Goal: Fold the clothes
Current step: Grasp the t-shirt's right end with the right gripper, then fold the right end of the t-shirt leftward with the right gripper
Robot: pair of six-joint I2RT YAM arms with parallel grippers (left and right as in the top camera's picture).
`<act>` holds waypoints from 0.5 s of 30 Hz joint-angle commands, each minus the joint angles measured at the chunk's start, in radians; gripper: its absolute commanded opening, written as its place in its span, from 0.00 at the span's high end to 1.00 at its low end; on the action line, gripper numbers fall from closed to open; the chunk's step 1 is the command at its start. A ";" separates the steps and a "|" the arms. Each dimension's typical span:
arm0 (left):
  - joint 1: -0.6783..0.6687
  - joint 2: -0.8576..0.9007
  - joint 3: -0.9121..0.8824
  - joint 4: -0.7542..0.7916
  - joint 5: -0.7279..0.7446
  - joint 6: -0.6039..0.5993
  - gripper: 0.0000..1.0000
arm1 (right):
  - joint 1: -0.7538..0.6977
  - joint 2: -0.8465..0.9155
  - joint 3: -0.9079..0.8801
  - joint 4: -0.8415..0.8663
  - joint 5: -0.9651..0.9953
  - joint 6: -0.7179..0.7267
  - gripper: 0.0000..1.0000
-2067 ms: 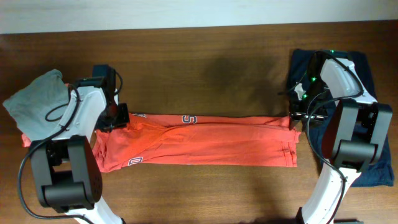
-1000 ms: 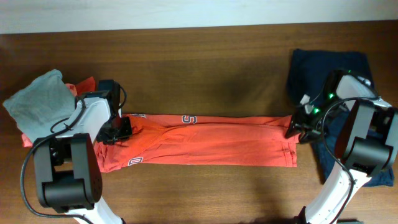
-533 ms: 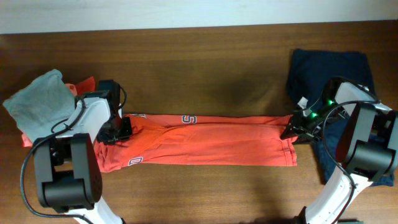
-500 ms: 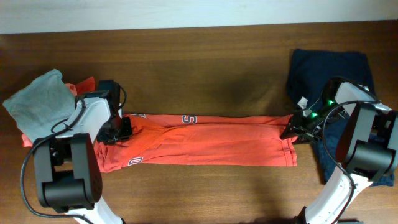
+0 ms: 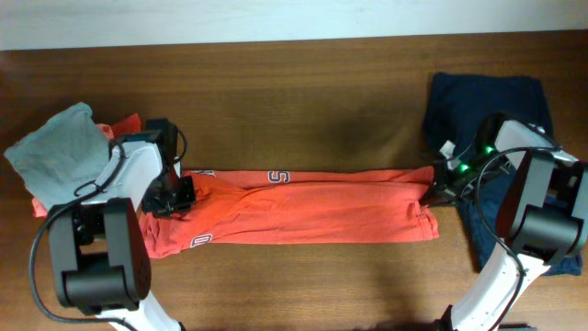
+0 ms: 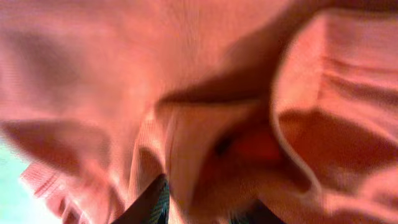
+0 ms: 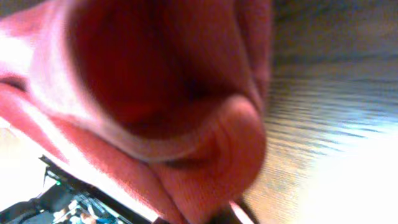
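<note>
The right gripper [image 5: 434,191] pinches the long red-orange cotton shirt [image 5: 303,207] at its end beside the dark blue cloth [image 5: 487,101]. The shirt stretches sideways from there to the left gripper [image 5: 177,190], which is part open at the far end.

Four garments on one table [image 5: 303,83]: one red-orange T-shirt [image 5: 312,210] centre, one navy garment [image 5: 482,97] far right, one grey shirt [image 5: 50,152] left, one orange-red shirt [image 5: 124,126] beneath. Two arms: left arm [image 5: 96,267], right arm [image 5: 537,221].

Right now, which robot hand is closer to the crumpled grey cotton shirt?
Left. The left hand is part open at the red-orange T-shirt right beside the crumpled grey cotton shirt; the right hand pinches that T-shirt's far end, across the wooden table near the dark navy garment.
</note>
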State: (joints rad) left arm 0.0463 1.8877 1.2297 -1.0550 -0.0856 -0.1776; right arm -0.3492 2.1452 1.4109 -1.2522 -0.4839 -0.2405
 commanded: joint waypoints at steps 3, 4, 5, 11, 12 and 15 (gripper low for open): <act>0.002 -0.150 0.093 -0.022 0.019 -0.008 0.59 | -0.064 0.006 0.214 -0.098 0.066 0.021 0.96; 0.002 -0.162 0.093 -0.023 0.018 -0.008 0.59 | -0.069 0.006 0.253 -0.124 0.100 0.025 0.96; 0.002 -0.172 0.093 -0.026 0.018 -0.008 0.59 | -0.071 0.005 0.297 -0.153 0.142 0.039 0.96; 0.002 -0.179 0.093 -0.039 0.018 -0.009 0.58 | -0.015 -0.002 0.469 -0.295 0.161 0.051 0.96; 0.002 -0.179 0.093 -0.039 0.018 -0.009 0.58 | -0.002 -0.004 0.474 -0.304 0.161 0.051 0.96; 0.002 -0.179 0.093 -0.041 0.019 -0.009 0.58 | 0.119 -0.009 0.480 -0.346 0.195 0.089 0.96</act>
State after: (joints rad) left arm 0.0463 1.7157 1.3148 -1.0924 -0.0780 -0.1806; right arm -0.3420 2.1498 1.8717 -1.5703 -0.3294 -0.1921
